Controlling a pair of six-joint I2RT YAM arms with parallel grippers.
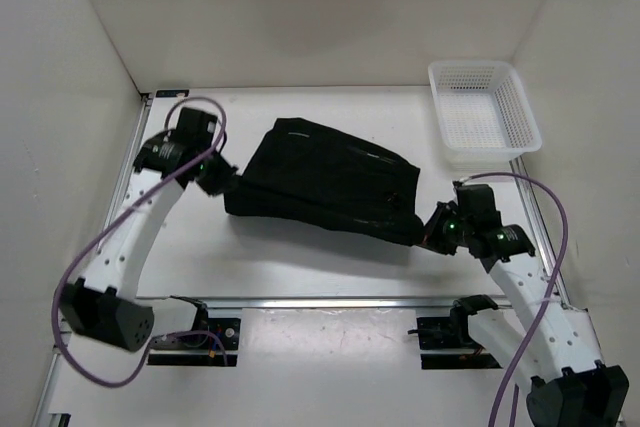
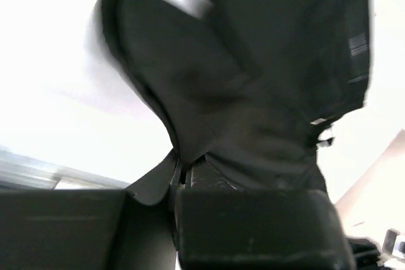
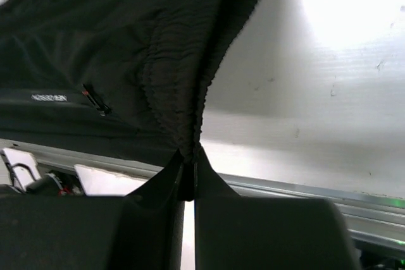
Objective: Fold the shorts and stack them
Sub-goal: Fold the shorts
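The left claw (image 2: 179, 174) is shut tight on a fold of the shorts (image 1: 325, 179). In the left wrist view the black cloth runs up from that pinch and fills most of the frame. The right claw (image 3: 192, 167) is shut tight too, and it grips a ribbed edge of the shorts. In the top view the left claw bites the left side of the shorts and the right claw bites their lower right corner. The shorts spread out between the two, in the middle of the frame, over the white bench (image 1: 200, 257). I cannot tell if they lie flat on it. A white basket (image 1: 483, 112) sits in the upper right, apart from the shorts. A purple cord (image 1: 548, 209) loops by each arm.
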